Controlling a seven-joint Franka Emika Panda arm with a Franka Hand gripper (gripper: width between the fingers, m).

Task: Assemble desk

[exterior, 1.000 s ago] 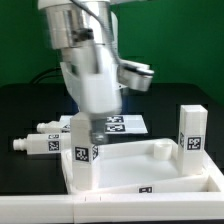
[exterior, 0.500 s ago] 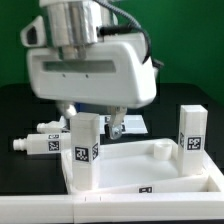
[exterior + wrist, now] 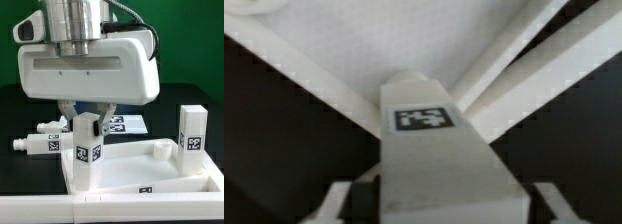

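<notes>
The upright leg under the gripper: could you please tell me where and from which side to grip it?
I would grip its upper end from straight above, fingers on two opposite flat sides: the leg stands upright on the tabletop, its blocky faces parallel. The closing gripper straddles it this way.

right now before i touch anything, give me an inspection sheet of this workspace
surface: black table, with the parts spread across it
job's things: tabletop lies flat; one leg stands upright at its corner on the exterior view's left; another leg stands upright near the corner on the exterior view's right; two more legs lie on their sides on the exterior view's left
clutter: marker board lies flat behind the tabletop; nothing else seen
grippers: fingers are closing on the top of the left standing leg
cables: black cable above the arm
surroundings: green backdrop
</notes>
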